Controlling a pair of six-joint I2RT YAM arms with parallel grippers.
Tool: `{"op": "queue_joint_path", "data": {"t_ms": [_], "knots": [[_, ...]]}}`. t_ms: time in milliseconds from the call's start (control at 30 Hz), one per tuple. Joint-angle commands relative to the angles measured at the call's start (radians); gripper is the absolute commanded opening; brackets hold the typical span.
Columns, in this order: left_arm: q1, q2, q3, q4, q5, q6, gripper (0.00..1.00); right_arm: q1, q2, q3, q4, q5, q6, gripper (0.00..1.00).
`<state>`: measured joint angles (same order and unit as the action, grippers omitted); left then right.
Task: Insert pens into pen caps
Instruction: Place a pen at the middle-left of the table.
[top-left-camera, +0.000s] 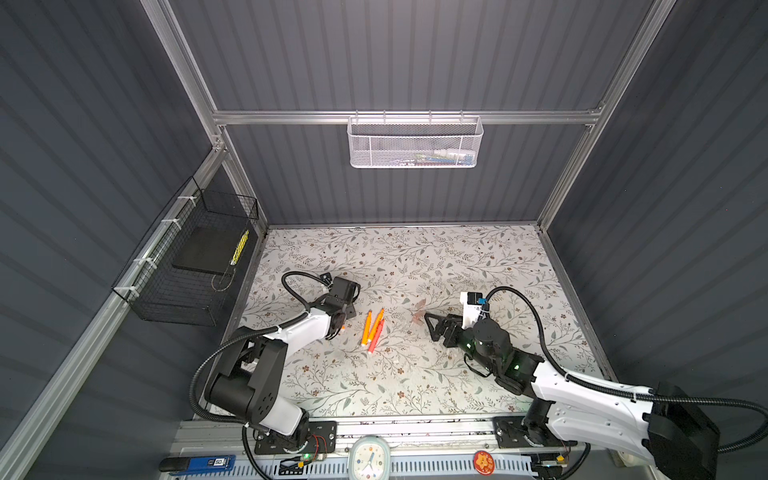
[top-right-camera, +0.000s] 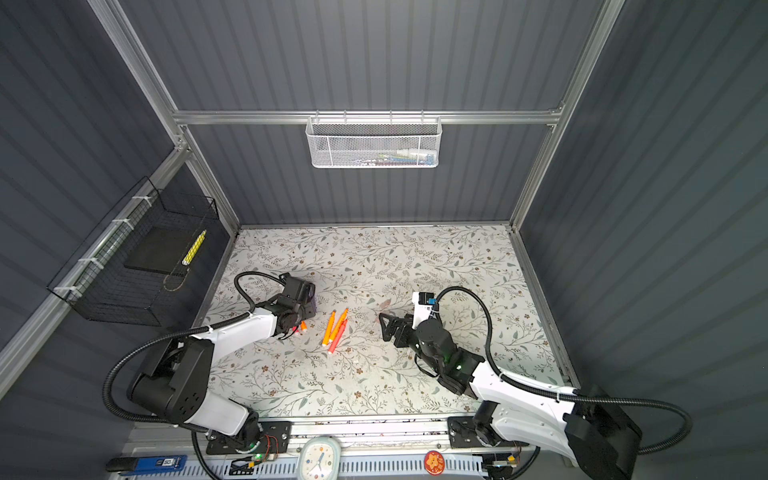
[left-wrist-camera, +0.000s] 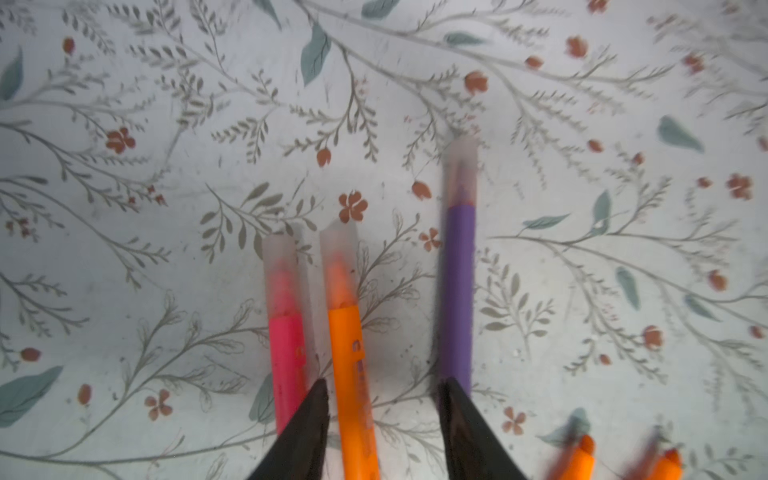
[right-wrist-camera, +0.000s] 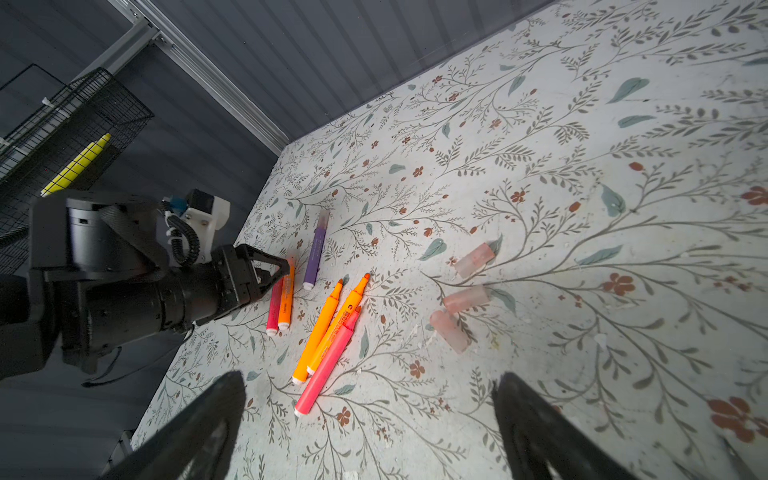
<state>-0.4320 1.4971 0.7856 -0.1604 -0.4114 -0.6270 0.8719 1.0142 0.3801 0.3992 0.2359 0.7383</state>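
Our left tool (left-wrist-camera: 383, 384) stood part-open astride the capped orange pen low in its wrist view, gripping none; our right tool (right-wrist-camera: 370, 376), wide and empty, faced three bare pens (right-wrist-camera: 328, 324) mid-frame. Next, we judged, came fetching a loose cap (right-wrist-camera: 465, 298) right of them

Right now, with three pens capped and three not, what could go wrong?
1. The open left hand straddles the capped orange pen, with the pink pen and purple pen close beside; lifting off crookedly could drag or roll them.
2. The three uncapped pens lie bunched and touching, so gripping one may shove the others.
3. The loose caps are pale, translucent and round; they may slip or roll.
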Motion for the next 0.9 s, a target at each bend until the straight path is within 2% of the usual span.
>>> {"op": "queue_joint_path", "data": {"t_ms": [0, 100, 233, 367, 500, 633, 767, 867], "knots": [[0.003, -0.066, 0.041, -0.026, -0.007, 0.046, 0.48, -0.004, -0.013, 0.009, -0.009, 0.016, -0.007, 0.96], [0.003, -0.063, 0.049, -0.001, 0.054, 0.057, 0.49, -0.004, -0.010, 0.004, -0.002, 0.014, 0.007, 0.96], [0.003, 0.036, 0.071, 0.037, 0.110, 0.065, 0.48, -0.007, 0.011, 0.028, -0.023, 0.017, -0.009, 0.96], [0.003, 0.136, 0.110, 0.039, 0.115, 0.072, 0.47, -0.007, 0.015, 0.023, -0.006, 0.010, -0.001, 0.96], [0.003, 0.158, 0.112, 0.047, 0.092, 0.071, 0.47, -0.008, 0.006, 0.032, -0.042, 0.015, -0.012, 0.96], [0.003, 0.132, 0.092, 0.063, 0.127, 0.071, 0.47, -0.009, 0.001, 0.020, -0.035, 0.026, -0.012, 0.96], [-0.004, 0.027, 0.044, 0.071, 0.212, 0.068, 0.46, -0.010, 0.002, 0.023, -0.034, 0.013, -0.006, 0.96], [-0.045, -0.054, -0.030, 0.098, 0.243, 0.056, 0.47, -0.010, 0.006, 0.028, -0.043, 0.022, -0.016, 0.96]]}}
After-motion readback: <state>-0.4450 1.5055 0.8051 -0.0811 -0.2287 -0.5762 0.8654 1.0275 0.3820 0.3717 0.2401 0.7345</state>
